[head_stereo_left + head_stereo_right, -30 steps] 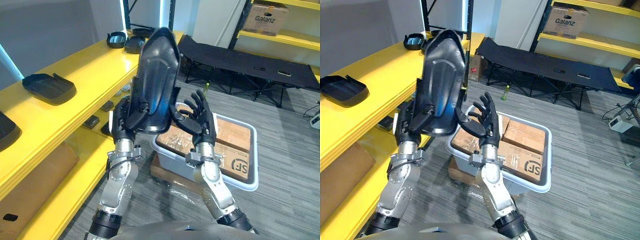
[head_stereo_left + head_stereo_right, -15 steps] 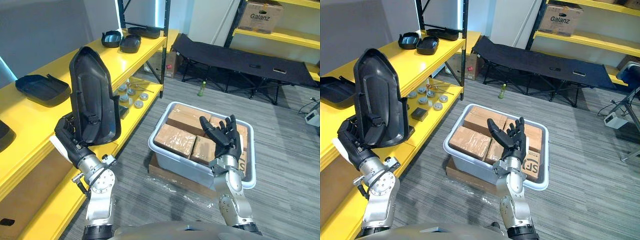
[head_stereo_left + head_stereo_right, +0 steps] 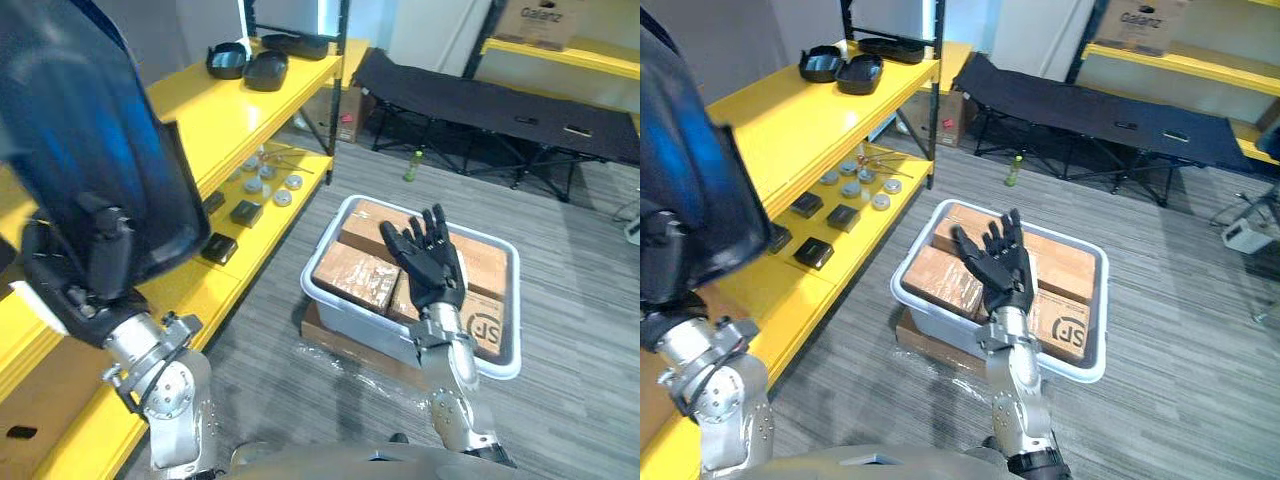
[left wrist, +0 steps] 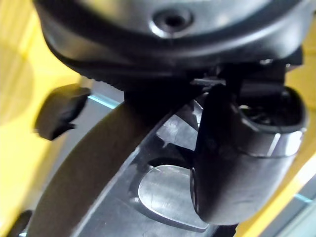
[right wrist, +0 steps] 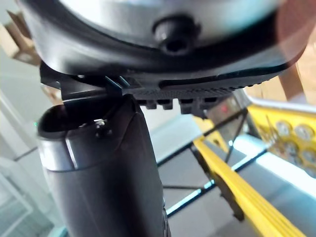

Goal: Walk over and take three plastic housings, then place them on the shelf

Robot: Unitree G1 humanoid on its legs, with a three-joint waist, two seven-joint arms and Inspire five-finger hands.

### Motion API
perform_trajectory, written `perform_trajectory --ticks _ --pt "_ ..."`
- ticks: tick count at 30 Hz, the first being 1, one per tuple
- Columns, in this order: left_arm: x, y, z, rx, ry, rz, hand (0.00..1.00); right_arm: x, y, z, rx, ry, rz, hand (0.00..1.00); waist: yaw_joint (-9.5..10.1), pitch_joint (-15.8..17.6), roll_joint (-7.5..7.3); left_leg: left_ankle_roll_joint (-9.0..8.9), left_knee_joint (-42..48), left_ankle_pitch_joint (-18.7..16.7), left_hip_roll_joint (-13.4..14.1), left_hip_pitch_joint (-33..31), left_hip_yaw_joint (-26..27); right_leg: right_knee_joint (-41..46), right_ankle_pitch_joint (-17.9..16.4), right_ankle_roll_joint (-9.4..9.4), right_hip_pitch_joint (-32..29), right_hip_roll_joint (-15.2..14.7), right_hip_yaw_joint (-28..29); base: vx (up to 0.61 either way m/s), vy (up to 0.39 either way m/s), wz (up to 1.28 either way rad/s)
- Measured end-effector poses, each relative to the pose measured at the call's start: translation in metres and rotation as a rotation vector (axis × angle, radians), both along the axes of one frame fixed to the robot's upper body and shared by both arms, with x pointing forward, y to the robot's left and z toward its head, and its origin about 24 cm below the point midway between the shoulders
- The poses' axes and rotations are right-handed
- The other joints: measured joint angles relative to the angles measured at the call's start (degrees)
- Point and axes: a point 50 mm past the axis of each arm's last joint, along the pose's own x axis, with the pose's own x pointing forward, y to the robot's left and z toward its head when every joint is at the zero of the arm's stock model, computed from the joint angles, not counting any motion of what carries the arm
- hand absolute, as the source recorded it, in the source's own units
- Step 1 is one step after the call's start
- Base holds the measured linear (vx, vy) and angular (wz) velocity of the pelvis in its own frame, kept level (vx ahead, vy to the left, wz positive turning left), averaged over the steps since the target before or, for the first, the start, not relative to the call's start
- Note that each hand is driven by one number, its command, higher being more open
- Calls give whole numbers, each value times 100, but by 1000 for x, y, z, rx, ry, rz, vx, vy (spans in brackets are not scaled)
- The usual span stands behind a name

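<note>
Left arm has swung the black plastic housing (image 3: 90, 150) up and in since half a second ago. It stood upright beside the yellow shelf (image 3: 235, 115); now it's tipped over the top board, close to the head camera. Left hand (image 3: 75, 285) is curled round its lower end, and the wrist view shows the thumb (image 4: 232, 163) pressed on the inner face. Right hand (image 3: 425, 260) has barely shifted: fingers spread, holding nothing, hovering over the grey tote (image 3: 345, 320) of cardboard boxes (image 3: 355, 275).

Progress, as I read it: this housing is picked and carried but not yet set down. Two black housings (image 3: 247, 65) and a longer black housing (image 3: 300, 45) sit at the far end of the top board. You can't tell from here whether they count toward your three. Minimum left: lower this one flat onto the board and release.
</note>
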Motion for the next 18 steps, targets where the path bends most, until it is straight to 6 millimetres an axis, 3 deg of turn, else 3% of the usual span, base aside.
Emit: perform_trajectory --ticks 4,9,14,16,18 --pt "-17 8 14 40 -87 73 0 7 15 7 -37 -40 67 100 314 35 55 35 12 -27 -29 -72 -328 0 -94 65 209 -9 -330 -2 10 37" --pt "-38 22 5 39 -5 167 0 13 19 15 -52 -88 110 100 565 31 17 27 46 -35 -51 -195 -572 0 -169 74 263 -7 -587 3 26 27" --pt "-42 24 -1 -22 7 149 0 17 27 20 -68 -101 166 100 617 150 17 48 476 -87 -110 -587 -1017 65 -303 110 491 8 -1080 25 17 49" --pt "-39 23 -2 -38 -3 103 0 16 28 17 -79 -84 171 100 581 172 -4 234 529 135 -162 -867 -975 218 -532 73 577 -18 -1532 21 -21 122" --pt "-33 19 -1 -37 -19 17 0 15 24 14 -126 -72 146 100 525 206 -43 513 443 434 -144 -1101 -416 390 -732 55 686 -35 -2060 9 -24 155"
